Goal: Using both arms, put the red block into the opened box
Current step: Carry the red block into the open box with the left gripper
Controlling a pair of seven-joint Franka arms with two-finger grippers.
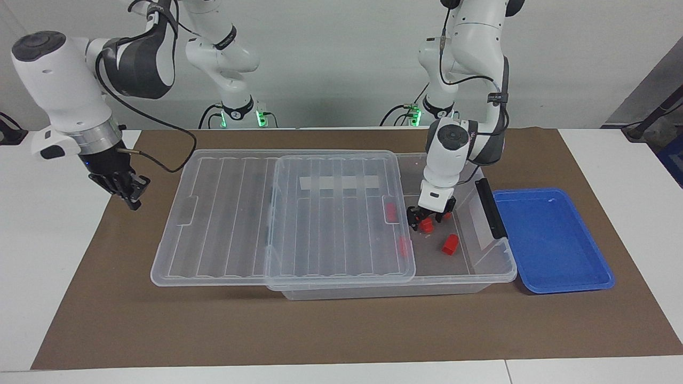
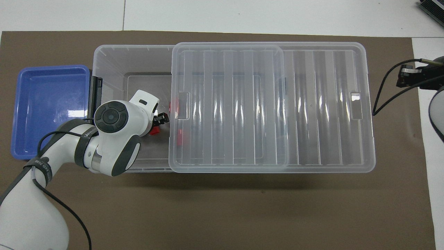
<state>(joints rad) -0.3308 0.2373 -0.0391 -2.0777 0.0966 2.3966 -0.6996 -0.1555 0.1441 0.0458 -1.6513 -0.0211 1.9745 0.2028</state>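
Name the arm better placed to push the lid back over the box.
Right. Its pincer hangs beside the lid's overhanging end; the left pincer is down inside the box, over a red block.

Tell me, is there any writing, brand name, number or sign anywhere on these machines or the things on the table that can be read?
Band on the left arm: white lettering, too small and skewed to read.
Band on the right arm: white lettering, too blurred to read.
White tape strip on the box: no writing visible.
Lid, blue tray, red blocks: no text visible.
Nothing can be quoted with confidence.
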